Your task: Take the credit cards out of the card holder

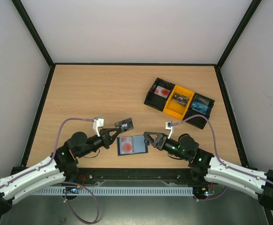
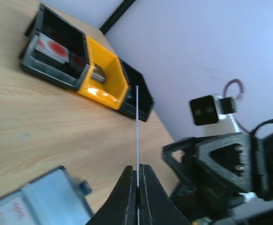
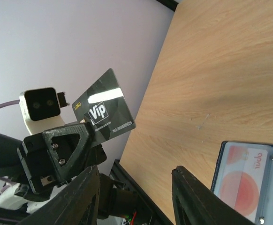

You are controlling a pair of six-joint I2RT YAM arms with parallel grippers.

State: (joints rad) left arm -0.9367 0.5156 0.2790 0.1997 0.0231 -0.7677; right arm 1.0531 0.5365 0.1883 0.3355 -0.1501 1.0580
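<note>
We find the black card out of the card holder and clear of the table. The left gripper is clenched on its lower edge and holds it raised over the wood, just beyond the holder's far left corner. The left wrist view shows this card edge-on, a thin pale line pinched between the closed fingers. Its face reads "Vip" in white (the smaller print we cannot read).

The pinkish-white card, with its red round spot, lies in the left half of the holder. The holder is opened flat near the table's near edge, between the two grippers.

The right gripper is released, fingers spread with nothing between them, low at the holder's right edge. We cannot tell whether it touches the holder.

Well apart, toward the far right, stands a black-and-yellow tray of three compartments. Its left compartment holds a pale item with a red spot.
</note>
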